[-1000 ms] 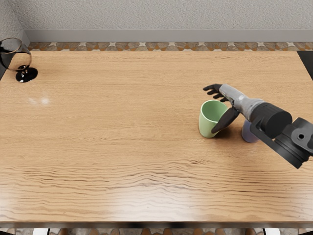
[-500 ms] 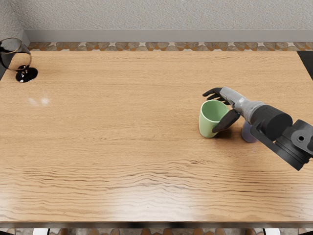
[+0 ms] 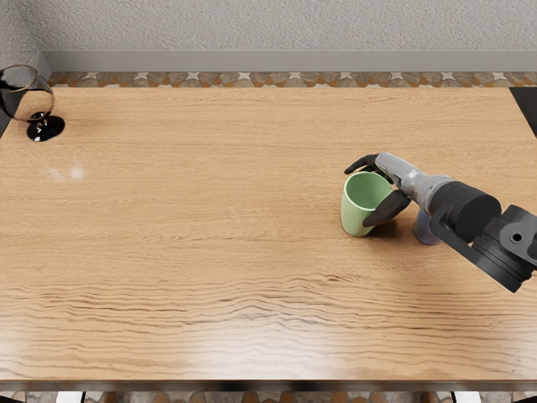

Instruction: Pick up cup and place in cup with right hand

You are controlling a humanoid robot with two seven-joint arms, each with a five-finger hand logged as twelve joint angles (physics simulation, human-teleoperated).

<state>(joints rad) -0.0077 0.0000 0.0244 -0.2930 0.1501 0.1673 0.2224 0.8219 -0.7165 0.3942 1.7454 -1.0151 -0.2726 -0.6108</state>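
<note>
At the far left stands a stemmed glass (image 3: 45, 128), its round bowl smoky and see-through with a thin rim, its foot a glossy black disc. Behind, a rough, pale grey plaster wall (image 3: 268, 25) rises from a smooth baseboard (image 3: 268, 61) above a strip of floor (image 3: 193, 80) patterned in brown and cream stones. The rectangular table (image 3: 210, 218) spreads across the view in light wood, its wavy grain darker and coarser towards the near edge, with soft glare there.

Right of centre, the green cup (image 3: 355, 215) stands upright on the wood, a plain, smooth, slightly tapered cylinder with an open round mouth. The right hand (image 3: 401, 172), light grey on its back and black elsewhere, curves around its far and right sides; whether it grips the cup I cannot tell. Further right, a blue-violet cup (image 3: 426, 229) shows partly beneath the blocky, matt black forearm (image 3: 470, 211).
</note>
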